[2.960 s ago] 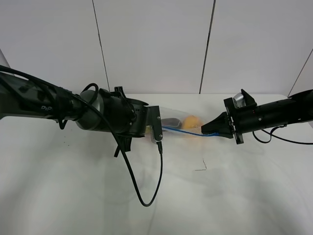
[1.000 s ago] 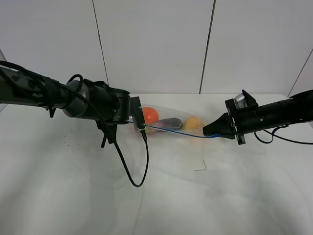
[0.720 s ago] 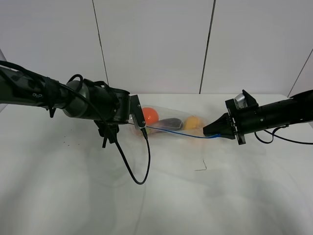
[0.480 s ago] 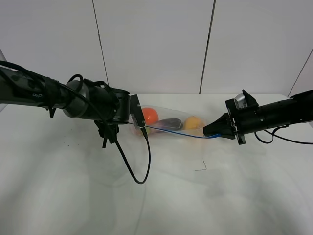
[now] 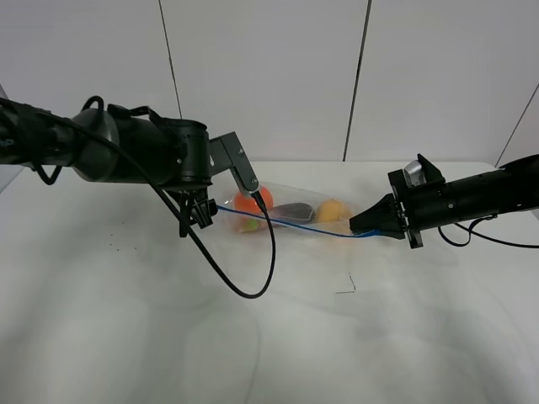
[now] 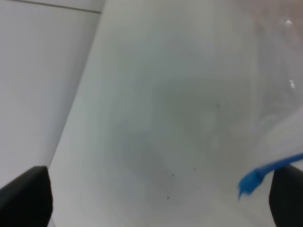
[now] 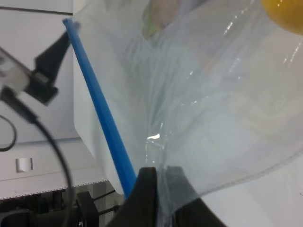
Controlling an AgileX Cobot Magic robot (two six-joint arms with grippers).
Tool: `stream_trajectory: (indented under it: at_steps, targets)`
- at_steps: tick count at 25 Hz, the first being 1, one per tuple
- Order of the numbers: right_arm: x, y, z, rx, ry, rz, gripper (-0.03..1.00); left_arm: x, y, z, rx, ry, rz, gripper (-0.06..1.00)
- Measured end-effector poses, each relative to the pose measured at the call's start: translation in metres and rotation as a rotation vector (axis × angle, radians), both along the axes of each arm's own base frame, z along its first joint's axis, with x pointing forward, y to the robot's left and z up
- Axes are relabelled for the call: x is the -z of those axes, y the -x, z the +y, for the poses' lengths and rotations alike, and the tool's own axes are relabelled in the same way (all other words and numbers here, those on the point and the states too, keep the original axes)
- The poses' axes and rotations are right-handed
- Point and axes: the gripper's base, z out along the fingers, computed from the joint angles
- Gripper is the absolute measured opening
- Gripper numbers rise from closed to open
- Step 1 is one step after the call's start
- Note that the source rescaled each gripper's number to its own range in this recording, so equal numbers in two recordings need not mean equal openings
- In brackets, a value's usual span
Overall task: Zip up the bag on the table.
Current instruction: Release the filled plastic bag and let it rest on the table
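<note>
The clear bag (image 5: pixel 290 210) lies on the white table (image 5: pixel 126 328) between my arms, with an orange (image 5: pixel 247 202), a dark eggplant (image 5: pixel 295 210) and a yellow fruit (image 5: pixel 333 210) inside. Its blue zipper strip (image 5: pixel 286 223) runs along the near edge. My left gripper (image 5: pixel 194 220) is open and empty, just left of the strip's left end. The left wrist view shows the gripper (image 6: pixel 158 198) spread wide and the strip's end (image 6: pixel 262 172) free. My right gripper (image 5: pixel 358 225) is shut on the bag's right end. In the right wrist view it (image 7: pixel 161 189) pinches the plastic (image 7: pixel 213 94) beside the strip (image 7: pixel 99 118).
A black cable (image 5: pixel 244 290) hangs in a loop from my left arm onto the table in front of the bag. A small dark mark (image 5: pixel 345 290) is on the tabletop. Grey wall panels (image 5: pixel 261 76) stand behind the table's far edge.
My left gripper slid left along the zipper strip to its left end, then opened, let go and rose with the wrist turned. The right gripper has held still.
</note>
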Motion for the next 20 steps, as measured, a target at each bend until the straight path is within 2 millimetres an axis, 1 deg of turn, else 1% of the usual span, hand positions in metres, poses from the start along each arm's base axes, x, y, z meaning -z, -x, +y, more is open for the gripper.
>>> stream_trajectory:
  at_steps: [2,4,6,9,13,16,19,20]
  targets:
    - [0.000,0.000,0.000,-0.002,0.001,-0.004,0.00,-0.015,0.003,0.008,-0.087,0.061,-0.034,0.99]
    - [0.000,0.000,0.000,-0.004,0.001,-0.007,0.00,-0.035,0.003,0.022,-0.179,0.133,-0.076,0.99]
    - [0.000,0.000,0.000,-0.005,0.001,-0.010,0.00,-0.052,0.002,0.043,-0.279,0.193,-0.100,0.99]
    - [0.000,0.000,0.000,-0.008,0.002,-0.016,0.00,-0.075,0.002,0.088,-0.456,0.295,-0.087,0.99]
    - [0.000,0.000,0.000,-0.012,0.003,-0.024,0.00,-0.099,0.017,0.147,-0.640,0.434,0.040,0.99]
    - [0.000,0.000,0.000,-0.014,0.004,-0.030,0.00,-0.118,0.032,0.188,-0.746,0.633,0.101,0.99]
    - [0.000,0.000,0.000,-0.017,0.005,-0.037,0.00,-0.142,0.053,0.221,-0.788,0.751,0.078,0.99]
    - [0.000,0.000,0.000,-0.018,0.005,-0.037,0.00,-0.149,0.060,0.227,-0.792,0.775,0.056,0.99]
